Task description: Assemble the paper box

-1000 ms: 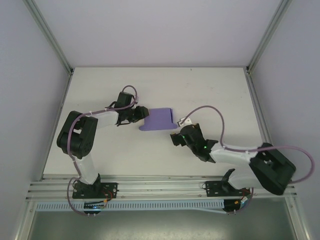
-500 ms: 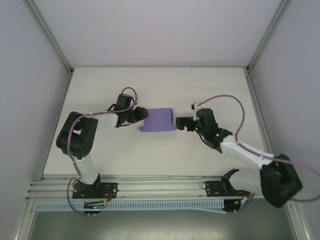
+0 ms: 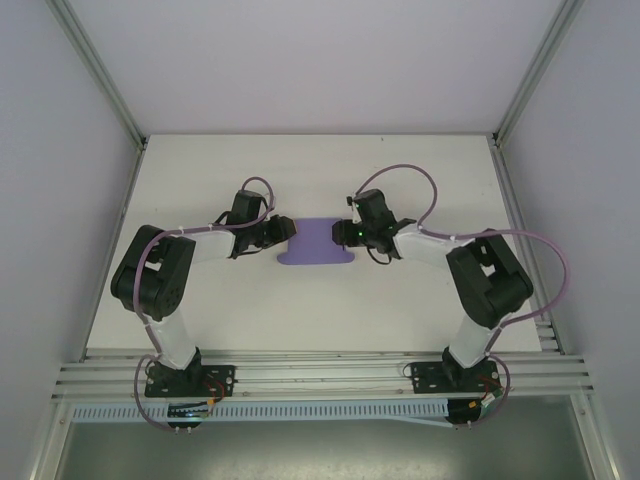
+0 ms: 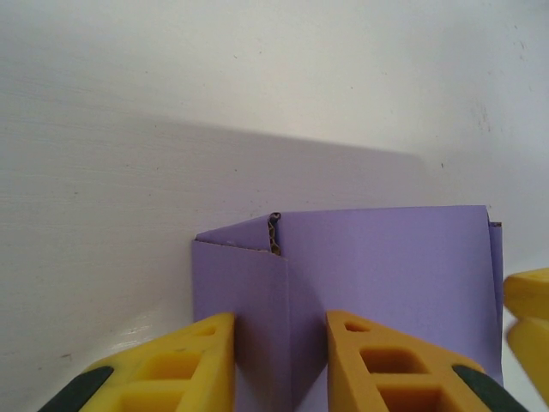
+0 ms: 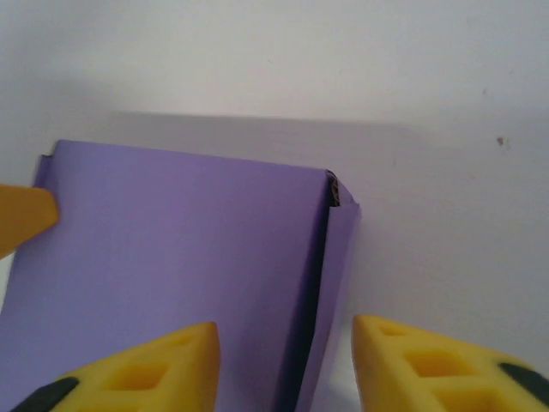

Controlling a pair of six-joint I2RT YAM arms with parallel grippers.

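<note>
A second ago my right arm was folded back at about 4 o'clock from the paper box (image 3: 318,243). It has since swung up and in, and the right gripper (image 3: 350,234) now sits at the box's 3 o'clock end. The left gripper (image 3: 283,232) has kept its place at the 9 o'clock end. The box itself has barely shifted and lies flat near the middle of the table (image 3: 200,180). I now have a tool at each end, which I take as the setup for tucking or squaring the end flaps with one side bracing the other.

From the left wrist, the left gripper (image 4: 280,324) is spread, its yellow fingers (image 4: 184,356) straddling a folded corner of the box (image 4: 386,283) without clearly pinching it. From the right wrist, the right gripper (image 5: 285,328) is also spread. One finger hangs over the top of the box (image 5: 171,249) and the other over bare table, with a loose side flap (image 5: 339,249) between them.

The board is matte lavender with crisp creases, and a fluted raw edge (image 4: 274,233) shows at the corner. The flap stands slightly off the body, leaving a dark slit, so that end looks unclosed. The fingers are hollow-pocketed yellow plastic with dark pads. The table is plain matte white.
</note>
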